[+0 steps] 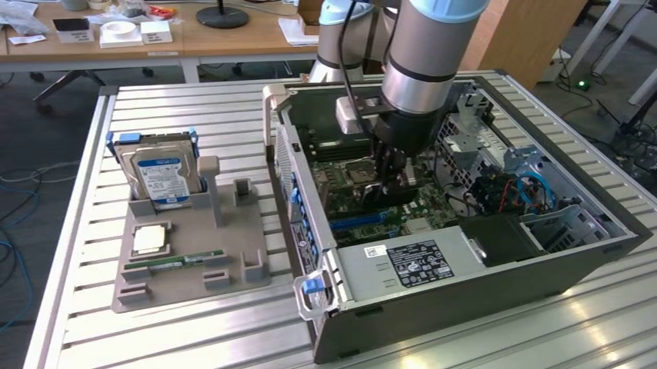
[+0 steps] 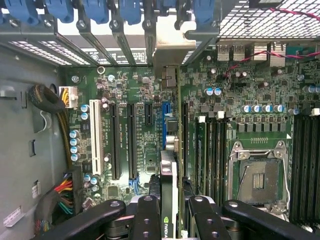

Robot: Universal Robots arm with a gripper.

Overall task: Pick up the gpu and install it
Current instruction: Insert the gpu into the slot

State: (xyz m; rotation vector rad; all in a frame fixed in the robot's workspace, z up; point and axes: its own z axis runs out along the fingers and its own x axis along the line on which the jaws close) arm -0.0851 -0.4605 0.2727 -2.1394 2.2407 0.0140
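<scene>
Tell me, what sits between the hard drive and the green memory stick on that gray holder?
A square silvery processor chip lies flat on the gray holder, between the hard drive and the memory stick, seen in the exterior view.

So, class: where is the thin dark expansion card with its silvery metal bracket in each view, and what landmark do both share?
Exterior view: the gpu hangs in the black gripper inside the open grey computer case, above the green motherboard.
Wrist view: the gpu edge-on between the gripper's black fingers, bracket toward the blue slot clips.
Shared landmark: the square metal CPU socket.
</scene>
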